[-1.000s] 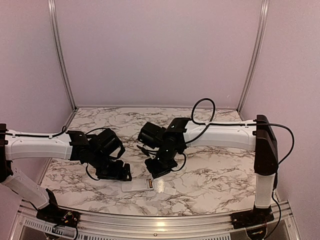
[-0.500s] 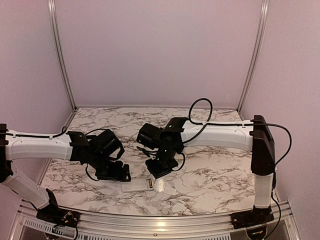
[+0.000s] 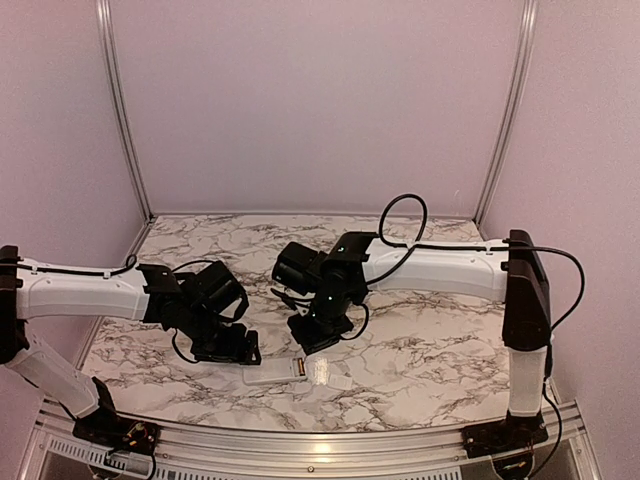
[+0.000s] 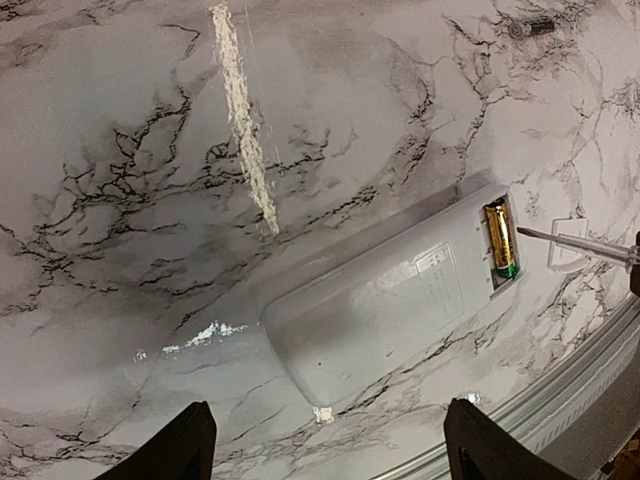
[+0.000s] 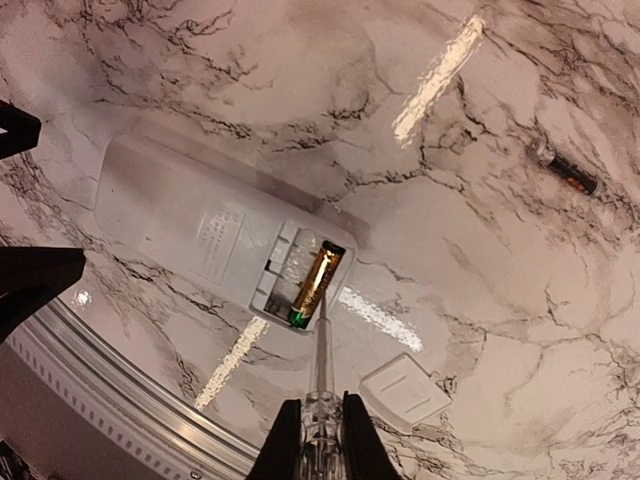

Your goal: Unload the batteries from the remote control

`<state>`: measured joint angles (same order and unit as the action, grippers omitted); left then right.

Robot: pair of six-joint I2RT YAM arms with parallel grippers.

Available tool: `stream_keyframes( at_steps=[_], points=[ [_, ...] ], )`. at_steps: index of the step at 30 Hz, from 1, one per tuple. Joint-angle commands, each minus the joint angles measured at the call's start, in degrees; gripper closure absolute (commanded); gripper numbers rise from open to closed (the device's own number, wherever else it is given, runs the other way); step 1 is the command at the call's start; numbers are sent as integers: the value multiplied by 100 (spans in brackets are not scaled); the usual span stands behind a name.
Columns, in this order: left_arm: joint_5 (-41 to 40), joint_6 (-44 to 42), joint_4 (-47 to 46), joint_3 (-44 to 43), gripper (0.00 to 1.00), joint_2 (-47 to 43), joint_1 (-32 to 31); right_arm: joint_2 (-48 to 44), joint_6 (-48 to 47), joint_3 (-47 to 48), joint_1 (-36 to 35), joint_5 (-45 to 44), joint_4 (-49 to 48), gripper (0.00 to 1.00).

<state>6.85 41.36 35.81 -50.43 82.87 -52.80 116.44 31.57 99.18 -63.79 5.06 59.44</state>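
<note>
Right gripper (image 5: 318,440), clamped on a slim tool (image 5: 321,365), appears to be prying the battery (image 5: 316,283) from the remote control (image 5: 190,225), lying centre-left. Left gripper (image 4: 330,450) is hovering wide open, empty. Next move: levering the battery upward.

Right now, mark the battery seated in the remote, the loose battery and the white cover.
seated battery (image 5: 318,280): right wrist view, gold middle.
loose battery (image 5: 566,171): right wrist view, dark body.
cover (image 5: 404,392): right wrist view, flat top.

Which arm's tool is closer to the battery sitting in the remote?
Right. The right tool, shut on a screwdriver, aims its tip at the battery; the left tool hovers open over the other end of the remote.
</note>
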Motion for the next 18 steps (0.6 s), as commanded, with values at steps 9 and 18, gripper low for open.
stream_keyframes(
  at_steps=[9,18],
  points=[
    [141,-18,-203,69,18,169,34,-131,59,-74,-30,23,-177,100],
    [167,34,-233,60,18,203,37,-76,55,-344,-28,-48,-189,100]
  ],
)
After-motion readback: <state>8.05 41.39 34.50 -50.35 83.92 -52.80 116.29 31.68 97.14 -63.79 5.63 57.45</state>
